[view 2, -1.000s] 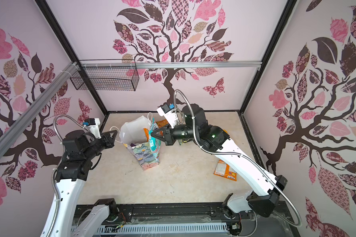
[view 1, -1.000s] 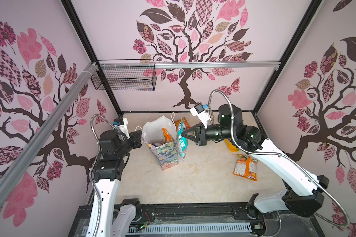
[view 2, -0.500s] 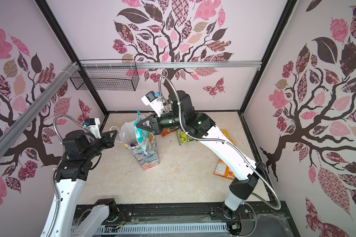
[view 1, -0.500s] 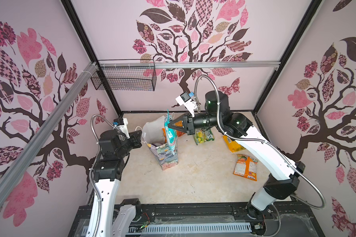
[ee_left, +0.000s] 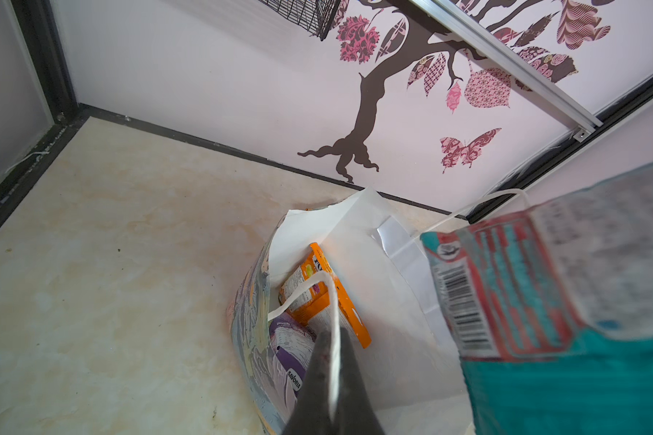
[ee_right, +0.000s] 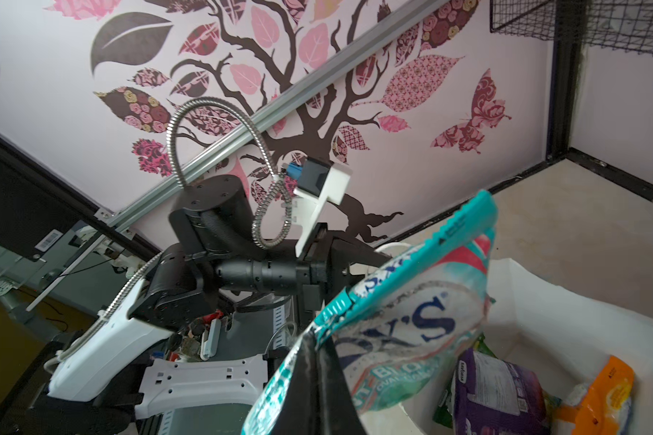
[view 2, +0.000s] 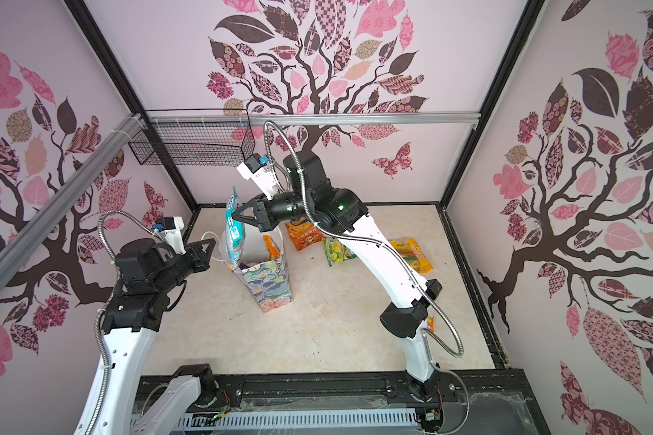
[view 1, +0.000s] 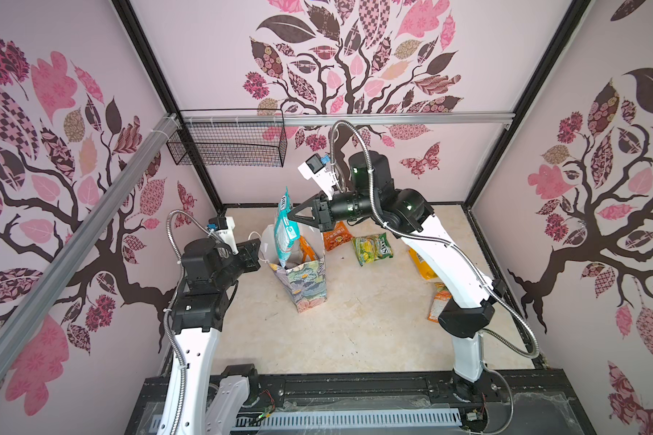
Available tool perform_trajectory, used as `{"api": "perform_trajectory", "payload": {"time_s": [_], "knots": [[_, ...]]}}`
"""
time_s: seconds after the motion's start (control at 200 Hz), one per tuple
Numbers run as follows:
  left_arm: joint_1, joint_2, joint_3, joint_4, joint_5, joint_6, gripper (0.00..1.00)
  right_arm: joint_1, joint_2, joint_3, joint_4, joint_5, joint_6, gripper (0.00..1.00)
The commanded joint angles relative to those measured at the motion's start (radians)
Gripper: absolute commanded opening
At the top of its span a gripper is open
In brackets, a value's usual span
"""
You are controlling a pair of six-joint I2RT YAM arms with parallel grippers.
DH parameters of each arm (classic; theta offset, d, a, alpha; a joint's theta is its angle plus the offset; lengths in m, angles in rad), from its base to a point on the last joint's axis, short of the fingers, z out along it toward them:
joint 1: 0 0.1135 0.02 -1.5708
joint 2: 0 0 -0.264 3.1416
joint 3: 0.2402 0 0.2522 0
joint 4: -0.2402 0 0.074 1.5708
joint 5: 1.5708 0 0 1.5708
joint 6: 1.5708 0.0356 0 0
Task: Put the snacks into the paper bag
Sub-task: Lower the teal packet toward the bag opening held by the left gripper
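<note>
Where you are working: a pale marbled bench, boxed in by pink walls printed with dark trees and patterned leaves.
Room fittings: a black wire basket hangs above the back left corner, under an aluminium rail that runs along the back wall.
Paper bag: the paper bag stands upright left of the bench's middle, nearer the back edge. Its outside is floral, its inside white, and its mouth is open.
Left pincer: your left pincer sits just left of the bag's mouth with its jaws closed tight. In the left wrist view the bag's white cord handle runs between its fingers.
Right pincer: your right pincer reaches across from the right, above the bag. It is clamped on the upper part of the teal packet.
Teal packet: it hangs upright below that pincer. Its lower end is at the left side of the bag's mouth; you cannot tell whether it touches the paper.
Inside the bag: a bagged orange packet and a purple packet.
Loose on the bench: a loose orange packet just behind the bag, a green packet beside it, a yellow packet toward the right edge and partly behind the right arm, and an orange-and-white packet nearer the front.
</note>
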Motion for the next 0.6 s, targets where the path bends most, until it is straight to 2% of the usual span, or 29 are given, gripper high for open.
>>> {"api": "perform_trajectory", "payload": {"time_s": [0.0, 0.22, 0.595], "knots": [[0.003, 0.003, -0.03, 0.026, 0.016, -0.005, 0.0, -0.002, 0.045, 0.013, 0.046, 0.067, -0.042, 0.0], [0.005, 0.004, -0.027, 0.024, 0.017, -0.004, 0.0, -0.015, 0.135, 0.078, 0.041, 0.076, -0.038, 0.0], [0.005, -0.001, -0.028, 0.026, 0.016, -0.002, 0.0, -0.017, 0.176, 0.074, 0.102, 0.087, -0.017, 0.0]]}}
